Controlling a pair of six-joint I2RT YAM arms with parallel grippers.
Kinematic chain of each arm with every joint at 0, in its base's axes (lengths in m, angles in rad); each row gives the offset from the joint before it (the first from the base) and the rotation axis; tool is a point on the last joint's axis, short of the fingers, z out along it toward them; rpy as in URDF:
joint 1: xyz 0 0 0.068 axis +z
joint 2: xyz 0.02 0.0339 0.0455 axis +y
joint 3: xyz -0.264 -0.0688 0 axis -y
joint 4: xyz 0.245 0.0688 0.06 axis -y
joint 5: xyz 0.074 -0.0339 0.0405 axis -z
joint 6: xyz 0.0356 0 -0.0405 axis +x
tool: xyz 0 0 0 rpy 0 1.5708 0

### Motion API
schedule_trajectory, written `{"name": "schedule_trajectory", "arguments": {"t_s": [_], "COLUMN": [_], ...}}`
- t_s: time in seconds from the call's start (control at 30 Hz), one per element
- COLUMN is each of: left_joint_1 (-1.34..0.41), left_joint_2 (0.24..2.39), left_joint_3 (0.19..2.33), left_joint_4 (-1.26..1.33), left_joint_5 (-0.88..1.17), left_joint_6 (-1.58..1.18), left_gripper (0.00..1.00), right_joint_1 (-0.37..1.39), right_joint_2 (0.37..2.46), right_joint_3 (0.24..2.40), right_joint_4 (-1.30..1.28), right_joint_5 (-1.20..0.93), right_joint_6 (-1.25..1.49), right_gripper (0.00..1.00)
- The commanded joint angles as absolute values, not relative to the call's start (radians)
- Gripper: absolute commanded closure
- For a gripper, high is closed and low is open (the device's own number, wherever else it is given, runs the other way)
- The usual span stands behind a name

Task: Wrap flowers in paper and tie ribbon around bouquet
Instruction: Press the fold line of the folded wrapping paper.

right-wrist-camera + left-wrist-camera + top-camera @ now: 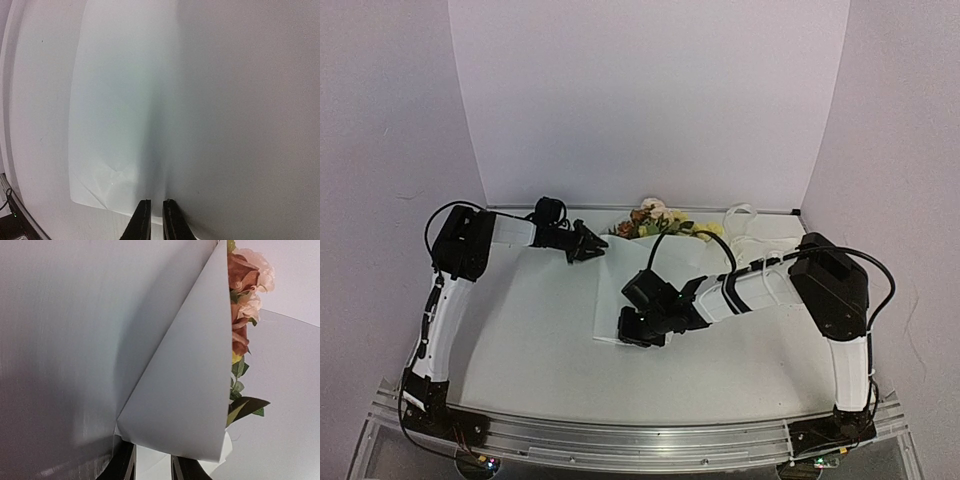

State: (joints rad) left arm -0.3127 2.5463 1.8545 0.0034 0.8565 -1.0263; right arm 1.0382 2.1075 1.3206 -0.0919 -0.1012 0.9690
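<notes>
At a lifted flap of the large thin white paper sheet [185, 390] with the left gripper [590, 243], jaws open, beside the orange-pink and cream artificial flowers [655, 217] at the tabletop's [540, 330] far edge. Pinching the sheet's near edge with the right gripper [638, 330], fingers almost together.

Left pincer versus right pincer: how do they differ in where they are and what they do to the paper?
The left pincer is at the far end of the paper, by the flowers; the right pincer is at its near end. The left pincer is at a raised flap of paper; by the right pincer the paper is also raised in a fold. The left pincer's jaws stand wider than the right pincer's, which nearly meet. Both work the same paper.
</notes>
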Motion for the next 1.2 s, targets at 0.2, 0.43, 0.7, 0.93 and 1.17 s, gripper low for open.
{"name": "schedule_trajectory", "arguments": {"t_s": [0.2, 0.43, 0.7, 0.93, 1.17], "left_joint_1": [-0.239, -0.238, -0.256, -0.351, -0.444], "left_joint_2": [2.676, 2.606, 2.21, 2.003, 1.949], "left_joint_3": [2.165, 2.117, 1.544, 1.283, 1.201], "left_joint_4": [0.009, 0.059, 0.2, 0.087, 0.071], "left_joint_5": [0.829, 0.857, 0.818, 0.701, 0.671], "left_joint_6": [-1.094, -1.092, -1.032, -0.905, -0.887], "left_gripper": [0.71, 0.72, 0.72, 0.72, 0.73], "right_joint_1": [1.047, 1.047, 1.024, 0.938, 0.868], "right_joint_2": [2.128, 2.129, 1.997, 1.834, 1.806], "right_joint_3": [1.26, 1.263, 1.273, 1.2, 1.098], "right_joint_4": [-0.212, -0.213, -0.22, -0.234, -0.246], "right_joint_5": [-0.11, -0.114, -0.124, -0.113, -0.11], "right_joint_6": [0.958, 0.961, 0.95, 0.944, 0.922], "right_gripper": [0.89, 0.88, 0.8, 0.72, 0.74]}}
